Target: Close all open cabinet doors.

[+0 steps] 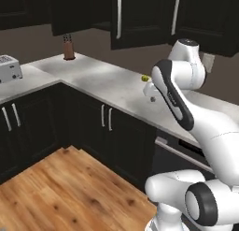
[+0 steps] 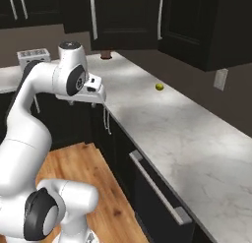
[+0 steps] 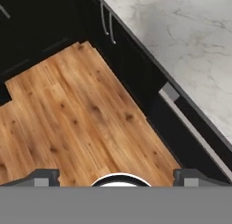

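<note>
Wood floor [image 3: 81, 119] lies beneath the spread, empty fingers [image 3: 117, 177], so the reach is unstarted: next, rise toward the ajar cabinet doors [image 1: 135, 19] at upper centre above the bench [image 2: 162, 114].

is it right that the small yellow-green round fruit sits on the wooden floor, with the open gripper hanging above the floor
Not quite: the small yellow-green round fruit sits on the white marble counter, as the right base view shows. The open gripper does hang above the wooden floor.

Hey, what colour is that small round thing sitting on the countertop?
Yellow-green. The small round thing shows best in the right base view, on the marbled white countertop.
</note>
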Available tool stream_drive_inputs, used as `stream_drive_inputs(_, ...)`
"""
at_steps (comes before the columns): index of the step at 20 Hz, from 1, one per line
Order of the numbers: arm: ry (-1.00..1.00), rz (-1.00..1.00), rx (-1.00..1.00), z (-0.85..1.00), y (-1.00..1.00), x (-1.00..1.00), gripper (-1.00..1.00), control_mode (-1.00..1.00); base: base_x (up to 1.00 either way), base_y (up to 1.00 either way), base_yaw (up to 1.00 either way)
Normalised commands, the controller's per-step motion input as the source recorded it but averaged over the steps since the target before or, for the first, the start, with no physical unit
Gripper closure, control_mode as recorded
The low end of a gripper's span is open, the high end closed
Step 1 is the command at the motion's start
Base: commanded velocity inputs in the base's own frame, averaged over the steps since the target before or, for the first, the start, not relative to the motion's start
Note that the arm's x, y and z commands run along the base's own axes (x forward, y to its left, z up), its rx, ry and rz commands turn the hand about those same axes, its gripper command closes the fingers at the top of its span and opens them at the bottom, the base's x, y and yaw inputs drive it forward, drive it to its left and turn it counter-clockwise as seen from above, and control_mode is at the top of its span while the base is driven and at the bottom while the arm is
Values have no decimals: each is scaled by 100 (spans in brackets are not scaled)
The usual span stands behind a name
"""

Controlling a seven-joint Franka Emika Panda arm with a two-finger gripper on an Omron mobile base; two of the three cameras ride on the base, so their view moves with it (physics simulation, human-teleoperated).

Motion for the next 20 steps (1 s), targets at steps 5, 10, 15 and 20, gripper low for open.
stream_drive_inputs(5,0,0,0,0,0,0,-100,100,24,55,18)
stream_drive_inputs(10,0,0,0,0,0,0,-100,100,32,51,28)
stream_drive_inputs(15,0,0,0,0,0,0,-100,100,36,52,23)
stream_drive_inputs(20,0,0,0,0,0,0,-100,100,43,53,3)
